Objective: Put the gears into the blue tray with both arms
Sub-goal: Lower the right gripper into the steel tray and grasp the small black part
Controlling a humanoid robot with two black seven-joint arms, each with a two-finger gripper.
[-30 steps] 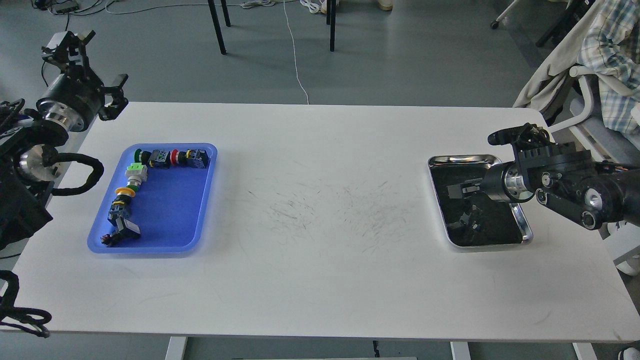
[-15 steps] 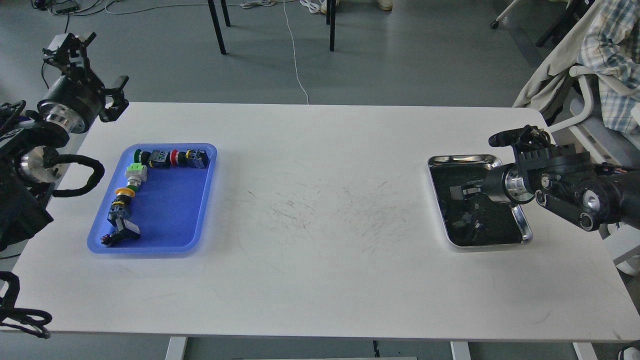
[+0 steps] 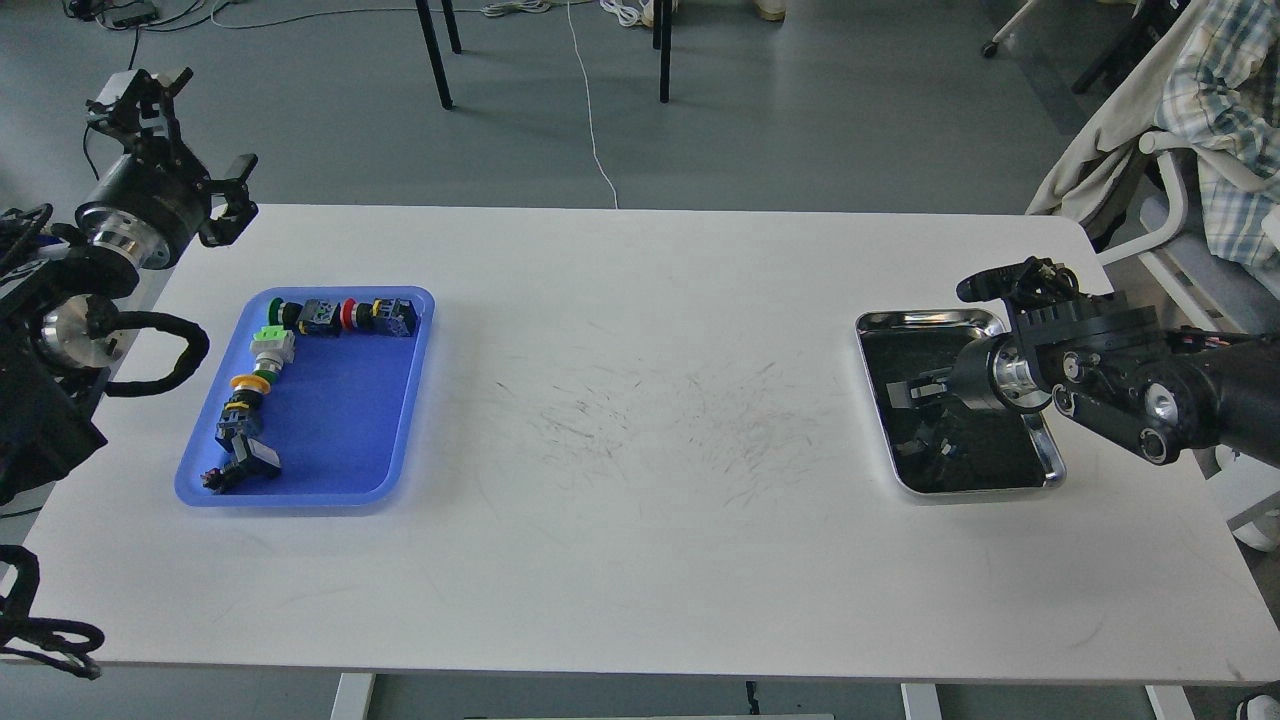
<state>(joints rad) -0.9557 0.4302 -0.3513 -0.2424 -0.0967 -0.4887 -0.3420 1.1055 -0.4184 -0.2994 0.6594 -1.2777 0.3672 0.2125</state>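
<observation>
The blue tray (image 3: 340, 420) lies on the left of the white table and holds a row of colourful push-button switches (image 3: 262, 360) along its far and left sides. My left gripper (image 3: 188, 145) hangs off the table's far left corner, well above the tray, claws spread and empty. Over the steel tray (image 3: 925, 320) on the right, my right gripper (image 3: 918, 388) points left just above the black lining. Its dark fingers merge with the lining. I cannot pick out any gears against that lining.
The table's middle (image 3: 650, 420) is bare white, marked with fine scratches. Chair legs (image 3: 435, 60) and a cable stand on the floor beyond the far edge. A chair draped with cloth (image 3: 1190, 150) sits off the right corner.
My right gripper has slid a little to the left, further over the steel tray. The left arm has barely shifted.
</observation>
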